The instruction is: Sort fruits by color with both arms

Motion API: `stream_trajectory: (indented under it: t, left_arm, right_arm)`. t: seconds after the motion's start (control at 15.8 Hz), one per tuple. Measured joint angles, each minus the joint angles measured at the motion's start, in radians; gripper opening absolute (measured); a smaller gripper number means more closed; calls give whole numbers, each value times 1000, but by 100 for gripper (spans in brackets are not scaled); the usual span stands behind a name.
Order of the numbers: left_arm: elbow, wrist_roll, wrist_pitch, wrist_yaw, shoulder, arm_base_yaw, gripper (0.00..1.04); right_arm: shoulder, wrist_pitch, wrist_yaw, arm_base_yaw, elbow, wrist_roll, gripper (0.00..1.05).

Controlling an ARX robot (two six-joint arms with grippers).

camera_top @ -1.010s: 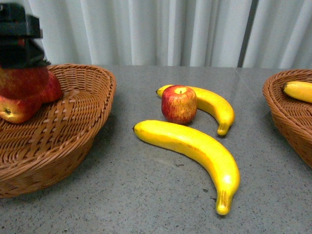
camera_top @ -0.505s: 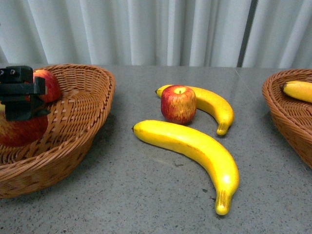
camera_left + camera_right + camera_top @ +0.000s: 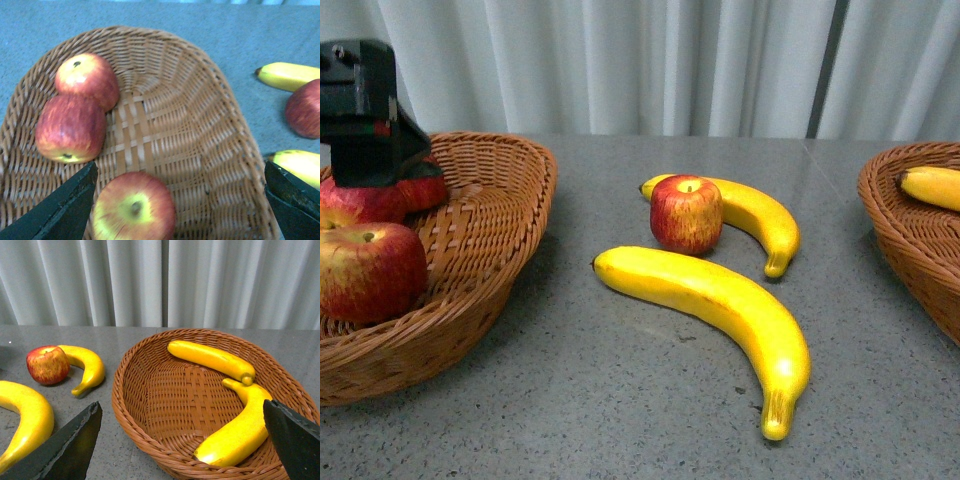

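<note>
Left end effector (image 3: 365,140) hovers over the left basket (image 3: 510,190), its fingers spread wide and empty; three apples (image 3: 70,127) lie inside. Right end effector (image 3: 181,407), likewise spread and holding nothing, hangs above the right basket (image 3: 125,405), which holds two bananas (image 3: 210,357). On the worktop (image 3: 620,400) between the baskets lie one apple (image 3: 687,214), tucked into the curve of the far banana (image 3: 760,220), and the near banana (image 3: 720,300). By my judgement the sorting is past halfway, with three fruits left. No brand, label or writing can be read.
</note>
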Motion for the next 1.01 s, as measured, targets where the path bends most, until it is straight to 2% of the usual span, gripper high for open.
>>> stream_trajectory:
  t: [0.06,0.13,0.19,0.57,1.01]
  left_arm:
    - [131,6,29,83,110,-79,98]
    - [332,85,19,163,333,-150,98]
    - [460,159,-21,188,486,-183,98]
    - [613,259,-20,235,699,-225,98]
    - [731,312,-35,271,855,-229,98]
  right_arm:
    - [0,0,0,0,0,0,98]
    - [0,0,0,0,0,0,98]
    - [0,0,0,0,0,0,98]
    - [0,0,0,0,0,0,98]
    - [0,0,0,0,0,0,98]
